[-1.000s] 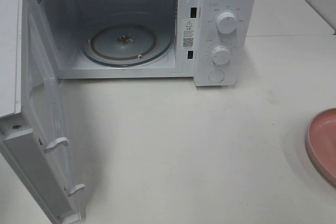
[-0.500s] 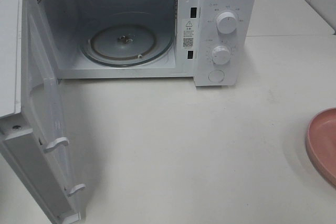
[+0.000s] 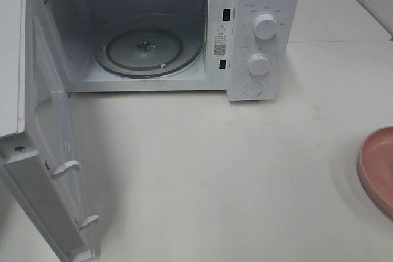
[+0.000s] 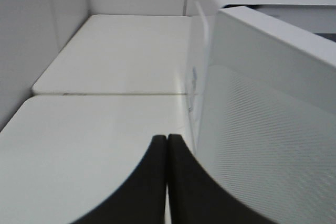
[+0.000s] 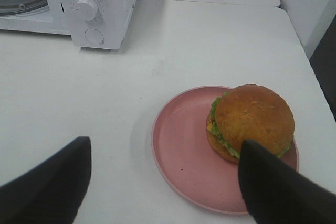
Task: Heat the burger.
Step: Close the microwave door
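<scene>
Burger upright, bun up, on pink plate, right gripper spread, apparently above, left gripper pressed together

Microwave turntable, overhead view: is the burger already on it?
No: the glass turntable inside the open microwave is bare, and the right wrist view shows the burger on the pink plate.

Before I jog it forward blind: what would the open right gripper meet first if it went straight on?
Probably the pink plate, just beside the burger; the right gripper points at its bare part, though depth is unclear.
</scene>
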{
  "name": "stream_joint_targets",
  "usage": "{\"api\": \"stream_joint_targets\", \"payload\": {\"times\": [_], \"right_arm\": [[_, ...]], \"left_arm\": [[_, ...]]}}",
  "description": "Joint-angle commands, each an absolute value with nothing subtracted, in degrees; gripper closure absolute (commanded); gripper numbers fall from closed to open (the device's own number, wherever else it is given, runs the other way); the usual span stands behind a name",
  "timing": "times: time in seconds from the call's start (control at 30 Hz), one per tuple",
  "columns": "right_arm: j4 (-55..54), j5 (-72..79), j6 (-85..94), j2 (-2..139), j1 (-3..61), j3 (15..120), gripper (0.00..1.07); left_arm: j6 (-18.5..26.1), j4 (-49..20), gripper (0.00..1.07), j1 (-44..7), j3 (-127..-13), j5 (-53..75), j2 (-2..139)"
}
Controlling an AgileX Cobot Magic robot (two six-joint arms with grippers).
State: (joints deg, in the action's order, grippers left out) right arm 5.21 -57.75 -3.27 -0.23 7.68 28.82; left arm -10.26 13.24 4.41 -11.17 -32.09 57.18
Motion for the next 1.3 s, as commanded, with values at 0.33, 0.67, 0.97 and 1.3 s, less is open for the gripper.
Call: {"api": "stream_joint_targets", "payload": {"times": [0.33,0.67,0.97,1.3], "right_arm": [[5.10,-57.07,-2.58,-1.83,7.33,28.65,0.32],[5.10,-57.07,-2.58,-1.83,7.33,28.65,0.32],[5.10,-57.07,-2.58,-1.83,7.33,28.65,0.32],[5.10,-57.07,-2.58,-1.83,7.33,28.65,0.32]], "left_arm": [[-17.76,31.91,1.07,0.52,-13.06,-45.61,73.68],[-11.97,22.06,1.07,-12.03,-13.87,-45.84,80.56],[1.03,-3.61,1.07,-27.90,-14.78,-49.50,85.43],[6.59,-21.20,1.07,-40.39,-22.92,-48.82,90.24]]}}
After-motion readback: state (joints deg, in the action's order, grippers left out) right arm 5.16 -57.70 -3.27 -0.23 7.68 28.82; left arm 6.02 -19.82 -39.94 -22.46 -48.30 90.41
